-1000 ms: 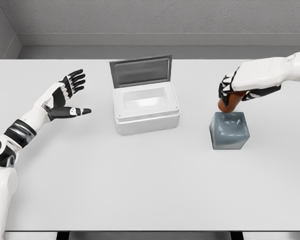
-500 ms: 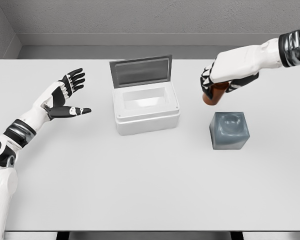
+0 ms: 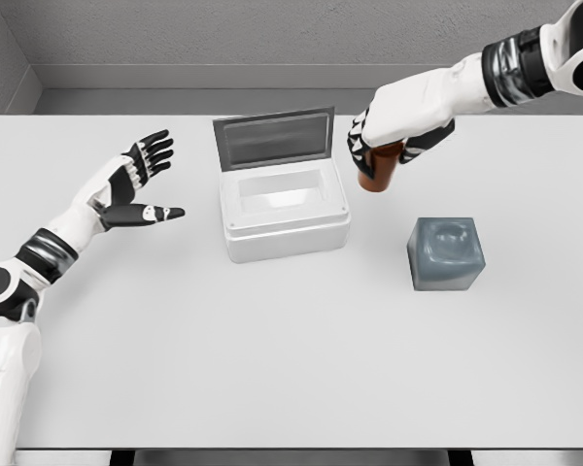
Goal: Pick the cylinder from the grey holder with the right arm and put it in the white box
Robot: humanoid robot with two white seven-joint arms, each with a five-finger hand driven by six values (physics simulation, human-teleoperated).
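One cylinder (image 3: 377, 170) gripped in right hand (image 3: 394, 136); left hand (image 3: 126, 184) spread wide; one holder (image 3: 446, 253), one box (image 3: 284, 209).

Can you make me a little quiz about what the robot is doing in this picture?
1. True or false: the brown cylinder is sitting inside the grey cube-shaped holder.
2. Which hand grips the cylinder? A) the left hand B) the right hand
3. Fill in: the lid of the white box is ____.

Key:
1. False. The holder is empty and the cylinder is held in the air, just right of the box.
2. B. The left hand is held open over the white table, away from everything.
3. Open, standing up at the back.
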